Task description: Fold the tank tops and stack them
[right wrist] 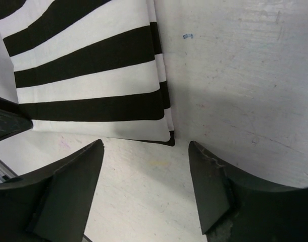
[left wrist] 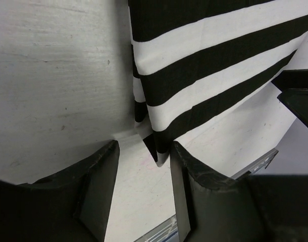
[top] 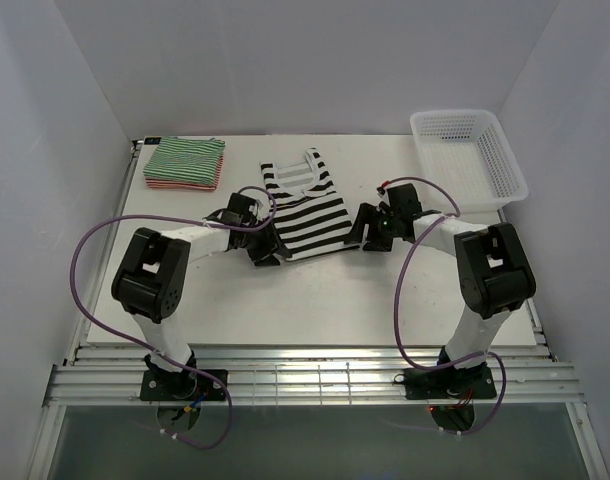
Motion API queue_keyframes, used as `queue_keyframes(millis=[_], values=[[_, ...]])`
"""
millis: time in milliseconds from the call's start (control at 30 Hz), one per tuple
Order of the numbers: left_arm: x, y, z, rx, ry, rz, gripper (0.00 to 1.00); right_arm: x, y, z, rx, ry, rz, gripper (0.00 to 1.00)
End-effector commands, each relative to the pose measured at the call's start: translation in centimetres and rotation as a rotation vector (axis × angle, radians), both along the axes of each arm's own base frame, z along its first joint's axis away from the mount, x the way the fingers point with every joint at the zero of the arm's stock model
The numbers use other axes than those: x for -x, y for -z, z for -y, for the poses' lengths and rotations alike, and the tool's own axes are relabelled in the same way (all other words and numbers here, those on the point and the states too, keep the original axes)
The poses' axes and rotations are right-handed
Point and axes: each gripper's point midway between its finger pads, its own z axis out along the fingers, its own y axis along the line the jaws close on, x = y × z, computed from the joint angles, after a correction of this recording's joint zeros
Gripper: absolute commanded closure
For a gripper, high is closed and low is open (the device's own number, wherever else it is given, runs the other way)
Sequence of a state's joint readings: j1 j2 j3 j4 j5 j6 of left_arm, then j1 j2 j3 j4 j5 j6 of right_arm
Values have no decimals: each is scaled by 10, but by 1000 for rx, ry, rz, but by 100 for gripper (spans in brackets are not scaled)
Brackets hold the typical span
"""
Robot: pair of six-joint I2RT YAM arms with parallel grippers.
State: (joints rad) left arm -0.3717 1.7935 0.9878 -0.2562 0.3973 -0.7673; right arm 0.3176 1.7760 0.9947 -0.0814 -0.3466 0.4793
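The black-and-white tank top (top: pixel 305 208) lies flat mid-table, straps toward the back. My left gripper (top: pixel 264 252) is at its near-left hem corner and my right gripper (top: pixel 369 234) at its near-right corner. In the left wrist view the tank top (left wrist: pixel 204 60) has its hem corner between the tips of the left gripper (left wrist: pixel 145 146), close to the right finger (left wrist: pixel 194 181); the jaws stand apart. The right gripper (right wrist: pixel 145 145) is open, the tank top's (right wrist: pixel 93 75) corner just ahead of the gap. The folded green-and-white top (top: pixel 186 160) rests on the red-and-white one (top: pixel 173 184) at the back left.
A white lattice basket (top: pixel 482 172) stands at the back right. The arms' purple cables (top: pixel 90 250) loop over the table's sides. White walls (top: pixel 65 100) close in the table (top: pixel 315 300), and a metal rail (top: pixel 315 380) runs along the near edge.
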Motion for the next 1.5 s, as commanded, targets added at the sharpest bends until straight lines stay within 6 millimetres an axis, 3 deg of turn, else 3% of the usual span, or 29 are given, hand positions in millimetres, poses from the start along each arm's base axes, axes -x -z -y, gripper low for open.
queue_keyframes(millis=[0, 100, 167, 333, 400, 433, 500, 667, 733, 800, 833, 900, 1000, 1133, 1200, 1300, 1467], values=[[4, 15, -2, -21, 1, -16, 45, 8, 20, 3, -3, 21, -59, 27], [7, 22, -1, -24, 4, -37, 61, 8, 24, 6, 7, 36, -68, 40], [8, 26, -1, -24, 6, -44, 66, 9, 29, 8, 9, 40, -79, 49], [12, 31, 0, -15, 14, -56, 85, 11, 39, 8, 8, 41, -96, 58], [11, 31, 1, -10, 17, -56, 100, 10, 40, 5, -11, 34, -98, 66], [10, 30, 1, -8, 15, -56, 100, 11, 41, 4, -16, 29, -104, 79], [11, 28, 2, -4, 18, -52, 100, 10, 39, 1, -36, 19, -91, 92], [8, 2, 0, 6, 3, 34, 100, 20, 14, 1, -65, -11, -23, 92], [13, -4, 0, 11, 8, 49, 100, 23, -5, 2, -79, -20, 28, 92], [19, -20, 5, 39, 25, 79, 100, 36, -9, 5, -87, -27, 34, 92], [26, -20, 4, 42, 28, 73, 100, 39, -23, 5, -100, -28, 72, 92], [35, -36, 6, 64, 34, 102, 100, 50, -29, 8, -108, -26, 84, 92], [53, -43, 1, 68, 28, 97, 100, 75, -35, 19, -92, -7, 85, 92], [80, -81, 5, 154, 58, 142, 100, 107, -57, 28, -111, -6, 129, 92], [90, -91, 7, 162, 74, 140, 100, 119, -62, 32, -111, 1, 122, 92], [99, -110, 7, 184, 78, 169, 100, 134, -76, 37, -114, 17, 141, 92], [107, -129, 9, 222, 85, 179, 100, 141, -100, 44, -106, 27, 191, 92]])
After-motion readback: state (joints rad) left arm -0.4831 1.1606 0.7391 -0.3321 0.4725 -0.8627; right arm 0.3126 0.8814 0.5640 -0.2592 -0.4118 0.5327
